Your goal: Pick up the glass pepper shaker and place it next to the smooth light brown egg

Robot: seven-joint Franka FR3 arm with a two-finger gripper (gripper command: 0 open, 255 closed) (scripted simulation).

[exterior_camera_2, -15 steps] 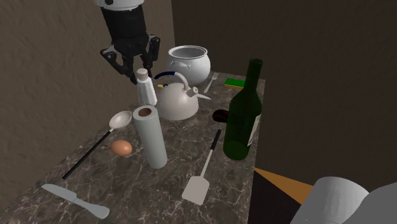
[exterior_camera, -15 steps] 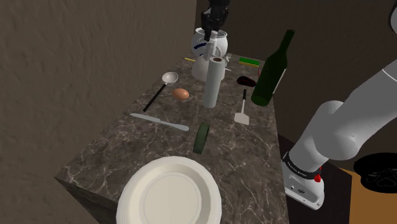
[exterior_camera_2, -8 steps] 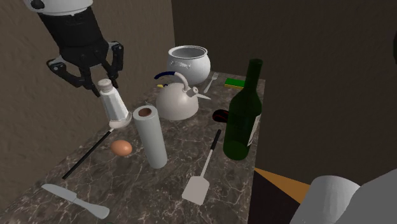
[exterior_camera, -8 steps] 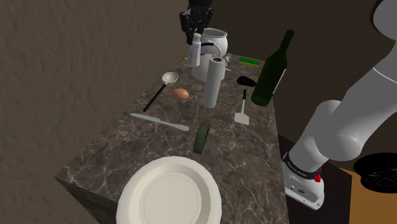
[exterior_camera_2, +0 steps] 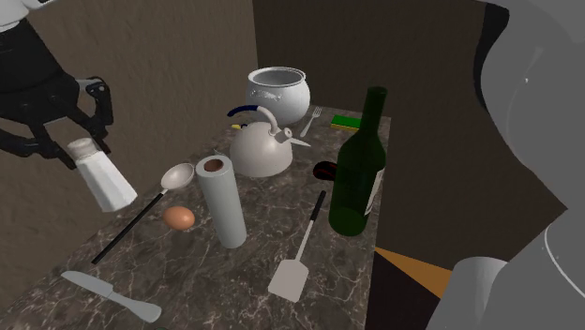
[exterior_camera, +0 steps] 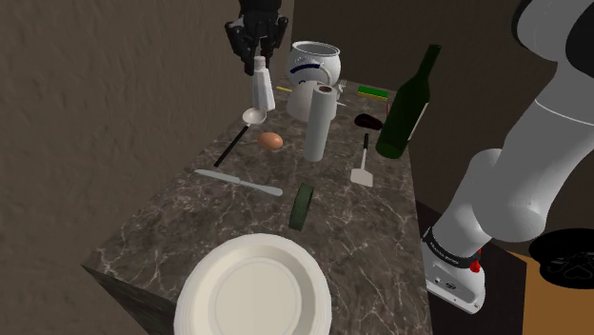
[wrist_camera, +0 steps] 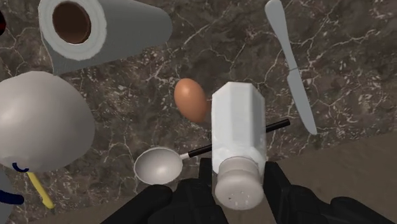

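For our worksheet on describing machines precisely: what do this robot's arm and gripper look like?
The arm is built of thick, rounded white links with dark joints; a dark band and a small red mark sit near its foot. The gripper is all black, with two blocky fingers.

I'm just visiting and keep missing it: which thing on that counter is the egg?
On the dark marble counter, find the upright white paper roll. The egg lies on the shoulder view's left of it, beside the spoon: small, smooth, brown, the only oval among long utensils.
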